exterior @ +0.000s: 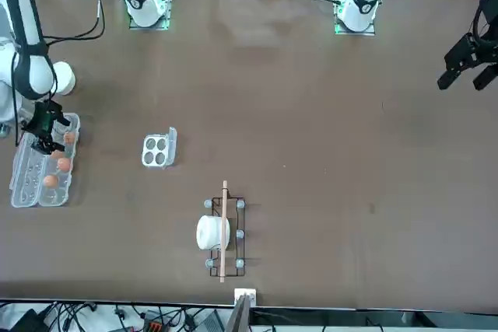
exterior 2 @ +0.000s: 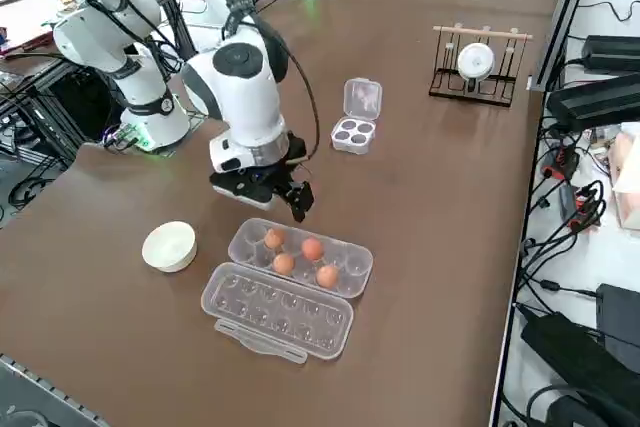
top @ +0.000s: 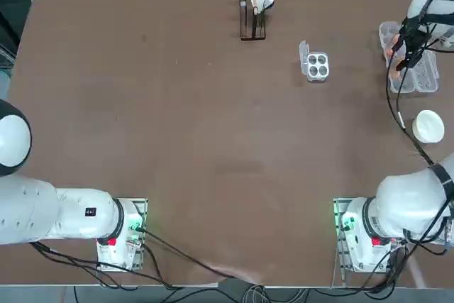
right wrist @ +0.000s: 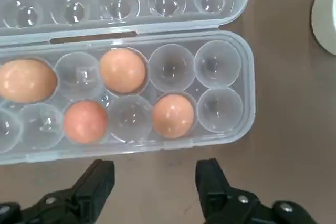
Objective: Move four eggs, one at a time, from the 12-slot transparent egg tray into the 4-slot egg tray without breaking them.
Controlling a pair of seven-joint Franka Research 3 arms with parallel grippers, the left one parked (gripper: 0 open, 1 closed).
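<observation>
Right gripper's jaws (right wrist: 156, 166) are standing wide apart, holding nothing, beside the 12-slot transparent egg tray (right wrist: 249, 93), where all four eggs (right wrist: 173, 116) are sitting in separate cups. Eggs are likely handling as light, stiff, slick and fragile, so gentle opposed contact at the widest sides is looking best. The arm is partly hiding them overhead, the wrist view is cutting off the long tray's end, and the 4-slot egg tray (exterior 2: 345, 145) is waiting farther off.
</observation>
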